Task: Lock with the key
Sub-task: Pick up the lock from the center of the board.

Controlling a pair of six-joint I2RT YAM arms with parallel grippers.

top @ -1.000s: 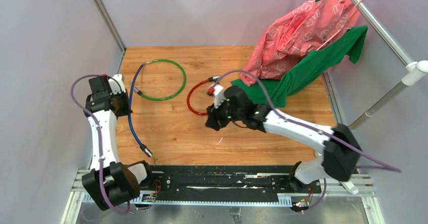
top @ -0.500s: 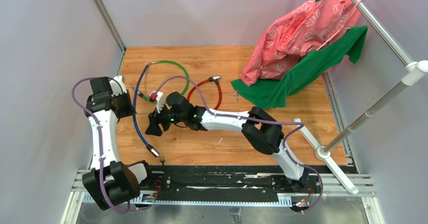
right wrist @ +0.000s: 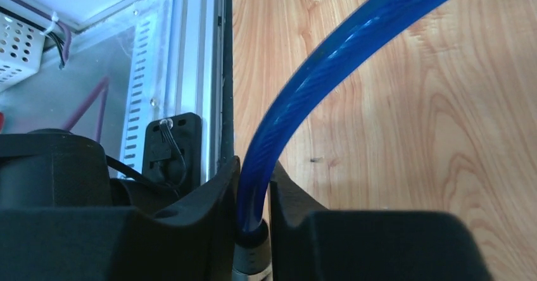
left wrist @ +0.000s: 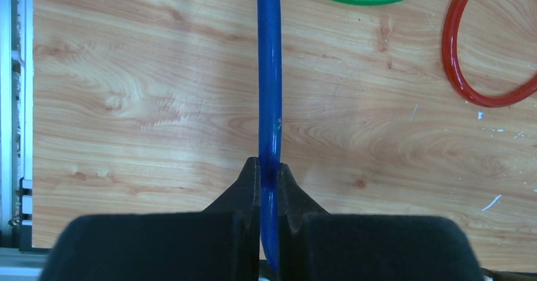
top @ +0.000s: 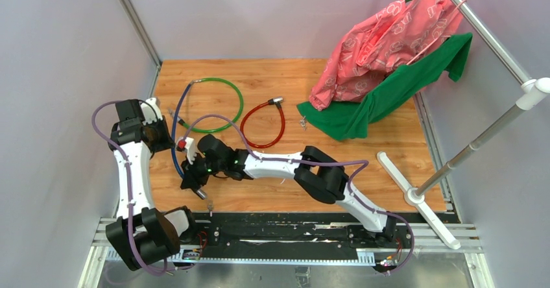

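Wood-grain table [top: 363,171] between pale booth walls [top: 58,54], seen from overhead as I run the two arms remotely: at left of frame my left gripper [left wrist: 269,170] is pinched tight on the blue cable [left wrist: 269,72], which runs straight up the wrist view from between its fingers. Lower along the same cable, near the table's front edge, my right gripper [right wrist: 253,189] has its jaws narrowed onto it, one finger against each side, just above the silver end fitting [right wrist: 251,268]. The key [top: 302,124], a tiny silver bunch, lies loose at centre frame, just beside the edge of the green cloth [top: 382,96] and right of the red cable loop [top: 242,131], well apart from both grippers. A green cable loop [top: 240,104] sits upper left
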